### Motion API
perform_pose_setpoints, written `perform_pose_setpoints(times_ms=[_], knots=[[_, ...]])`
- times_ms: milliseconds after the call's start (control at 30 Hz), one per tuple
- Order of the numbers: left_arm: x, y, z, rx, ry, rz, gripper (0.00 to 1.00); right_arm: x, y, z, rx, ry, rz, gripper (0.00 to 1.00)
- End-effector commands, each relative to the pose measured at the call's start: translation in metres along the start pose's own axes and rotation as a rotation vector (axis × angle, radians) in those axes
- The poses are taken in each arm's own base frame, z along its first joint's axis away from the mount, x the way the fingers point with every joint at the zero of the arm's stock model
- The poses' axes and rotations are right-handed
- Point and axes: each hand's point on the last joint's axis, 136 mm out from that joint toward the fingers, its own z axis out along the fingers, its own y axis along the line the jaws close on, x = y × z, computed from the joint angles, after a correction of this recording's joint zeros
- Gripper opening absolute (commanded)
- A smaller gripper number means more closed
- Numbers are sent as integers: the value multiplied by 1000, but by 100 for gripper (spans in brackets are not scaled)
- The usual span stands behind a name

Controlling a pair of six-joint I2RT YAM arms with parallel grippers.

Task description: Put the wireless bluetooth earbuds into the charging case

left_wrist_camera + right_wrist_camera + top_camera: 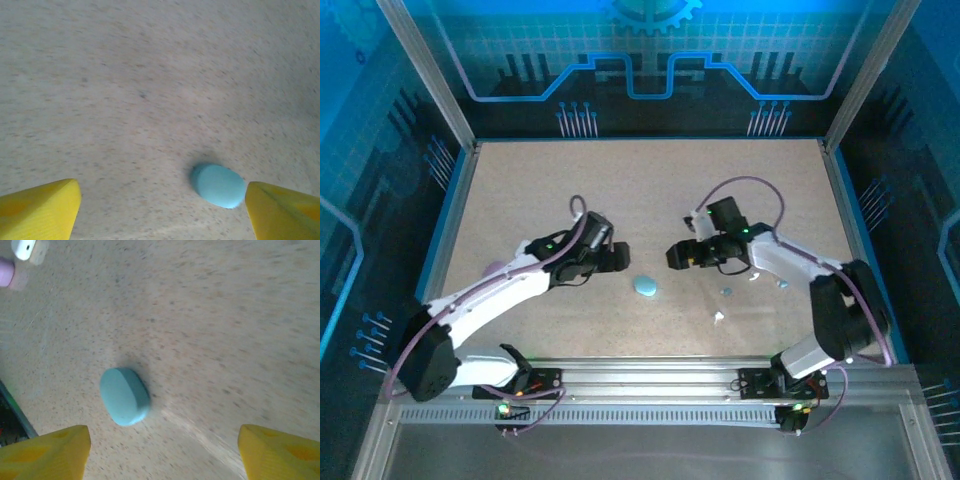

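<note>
Seen from above, the pale blue oval pebble-shaped plastic charging case [646,287] lies on the speckled beige table [570,190], near its middle. It sits just nearer than the gap between the left gripper [618,258] and the right gripper [674,255], which face each other. A tiny white plastic earbud [718,317] and a tiny pale blue plastic earbud [726,292] lie right of the case, beside the right arm. Two more specks lie further right, too small to name

At the left wrist, the yellow fingertips [42,210] stand wide apart with nothing between them. The case [218,185] rests on the table close by one tip; I cannot tell whether they touch

At the right wrist, the claw is likewise spread wide and empty. The case [124,396] lies ahead of it with its lid apparently shut. A small white piece [24,247] and a pinkish-purple piece [6,271] are cropped at the corner, so bud or case I cannot tell

The buds are probably very light, hard and smooth, so they may squirt out of a pinch. They are best taken softly across the broadest part with the very fingertips. The rounded case will likely slide, so it is best held by its long sides
</note>
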Motion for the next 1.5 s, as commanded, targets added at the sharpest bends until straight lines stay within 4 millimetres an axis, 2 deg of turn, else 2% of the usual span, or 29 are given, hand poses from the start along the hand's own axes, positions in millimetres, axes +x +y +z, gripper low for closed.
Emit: perform_pose_setpoints(times_ms=[0, 167, 267, 533, 800, 1067, 1200, 1333, 1467], knots=[[-13, 18, -16, -23, -97, -73, 88, 2, 25, 22, -64, 68, -51, 78], [-18, 36, -32, -60, -158, -93, 89, 17, 37, 55, -80, 172, -57, 76], [-21, 44, -39, -85, -187, -97, 91, 25, 41, 64, -86, 205, -62, 74], [-25, 52, -48, -104, -221, -72, 92, 52, 58, 72, -102, 280, -85, 71], [-25, 60, -54, -111, -242, -65, 92, 75, 93, 82, -146, 336, -142, 72], [-24, 82, -74, -145, -320, -111, 94, 63, 128, 102, -155, 335, -262, 73], [-25, 89, -83, -148, -355, -126, 94, 45, 121, 91, -81, 269, -339, 71], [-26, 94, -90, -154, -383, -131, 95, 12, 111, 74, -71, 193, -388, 71], [-28, 92, -92, -148, -392, -117, 95, -3, 98, 82, -37, 238, -456, 72]])
